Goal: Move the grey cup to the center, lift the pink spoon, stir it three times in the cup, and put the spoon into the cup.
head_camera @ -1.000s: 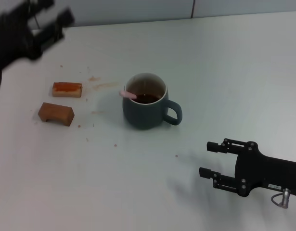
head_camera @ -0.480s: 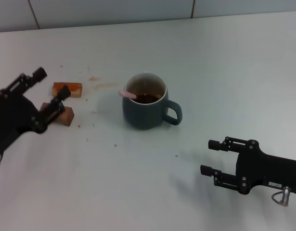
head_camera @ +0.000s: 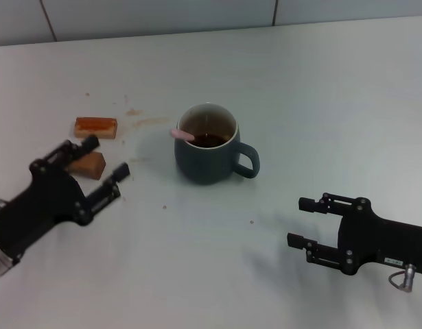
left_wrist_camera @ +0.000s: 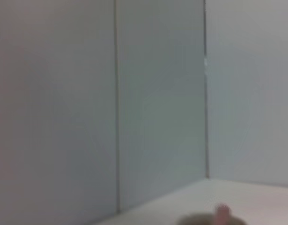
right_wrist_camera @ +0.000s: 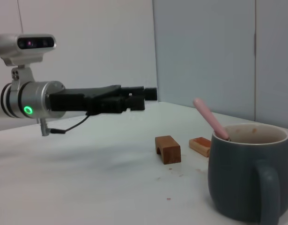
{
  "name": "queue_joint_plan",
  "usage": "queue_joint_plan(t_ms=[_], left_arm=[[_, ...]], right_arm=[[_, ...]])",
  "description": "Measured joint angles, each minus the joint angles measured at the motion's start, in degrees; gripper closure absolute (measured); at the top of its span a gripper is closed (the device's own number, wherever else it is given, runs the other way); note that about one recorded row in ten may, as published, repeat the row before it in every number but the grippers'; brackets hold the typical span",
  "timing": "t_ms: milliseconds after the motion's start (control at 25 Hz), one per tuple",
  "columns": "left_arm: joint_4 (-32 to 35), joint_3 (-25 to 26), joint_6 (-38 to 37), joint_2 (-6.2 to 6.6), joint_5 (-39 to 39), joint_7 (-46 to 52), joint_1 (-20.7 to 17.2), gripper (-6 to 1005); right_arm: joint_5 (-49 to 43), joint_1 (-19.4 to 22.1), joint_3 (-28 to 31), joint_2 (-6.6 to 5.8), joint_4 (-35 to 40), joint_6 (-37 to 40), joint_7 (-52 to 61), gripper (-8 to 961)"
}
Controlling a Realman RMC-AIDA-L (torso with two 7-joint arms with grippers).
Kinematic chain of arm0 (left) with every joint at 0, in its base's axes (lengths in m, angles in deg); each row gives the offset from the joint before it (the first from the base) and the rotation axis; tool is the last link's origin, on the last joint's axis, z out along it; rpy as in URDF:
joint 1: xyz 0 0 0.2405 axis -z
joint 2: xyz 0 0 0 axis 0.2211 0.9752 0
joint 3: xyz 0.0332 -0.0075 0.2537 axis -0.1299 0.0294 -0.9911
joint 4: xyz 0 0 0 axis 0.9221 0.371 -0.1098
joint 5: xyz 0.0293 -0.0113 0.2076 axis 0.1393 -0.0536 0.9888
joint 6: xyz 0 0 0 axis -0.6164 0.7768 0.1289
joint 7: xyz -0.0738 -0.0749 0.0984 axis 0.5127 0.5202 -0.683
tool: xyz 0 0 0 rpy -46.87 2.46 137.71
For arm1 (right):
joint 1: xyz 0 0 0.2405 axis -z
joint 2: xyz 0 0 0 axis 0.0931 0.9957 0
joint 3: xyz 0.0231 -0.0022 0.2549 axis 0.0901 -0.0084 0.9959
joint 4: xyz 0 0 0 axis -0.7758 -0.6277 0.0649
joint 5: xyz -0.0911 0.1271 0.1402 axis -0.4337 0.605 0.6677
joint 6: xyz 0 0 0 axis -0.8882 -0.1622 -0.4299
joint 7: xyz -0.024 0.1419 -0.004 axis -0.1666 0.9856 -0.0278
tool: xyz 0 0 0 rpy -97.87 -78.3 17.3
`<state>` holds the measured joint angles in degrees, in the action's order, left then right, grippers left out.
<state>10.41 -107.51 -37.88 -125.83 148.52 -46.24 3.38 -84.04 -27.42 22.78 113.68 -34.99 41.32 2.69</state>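
The slim pink-handled spoon (head_camera: pixel 182 134) is leaning inside the stout blue-grey ceramic mug (head_camera: pixel 209 144) at table centre, handle tilting toward the nearer left gripper (head_camera: pixel 101 164), hovering open-fingered; the right gripper (head_camera: pixel 301 223) is idling open, further off.

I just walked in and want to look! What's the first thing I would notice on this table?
Probably the grey cup in the middle of the white table, with dark drink inside and the pink spoon leaning on its rim. Next, two black robot arms: the left tool open beside two brown blocks, and the right tool open near the front, holding nothing.
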Motion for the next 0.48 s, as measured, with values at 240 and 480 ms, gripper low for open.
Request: queue_joint_plan(t_ms=[240, 480], left_arm=[[-0.9, -2.5, 1.9, -0.03, 1.6, 0.0, -1.0, 294], [-1.5, -3.0, 1.7, -0.01, 1.6, -1.4, -3.1, 288]], right_arm=[[0.1, 0.1, 0.0, 0.13, 0.2, 0.0, 0.0, 311], [0.6, 0.0, 0.0, 0.1, 0.2, 0.0, 0.0, 311]])
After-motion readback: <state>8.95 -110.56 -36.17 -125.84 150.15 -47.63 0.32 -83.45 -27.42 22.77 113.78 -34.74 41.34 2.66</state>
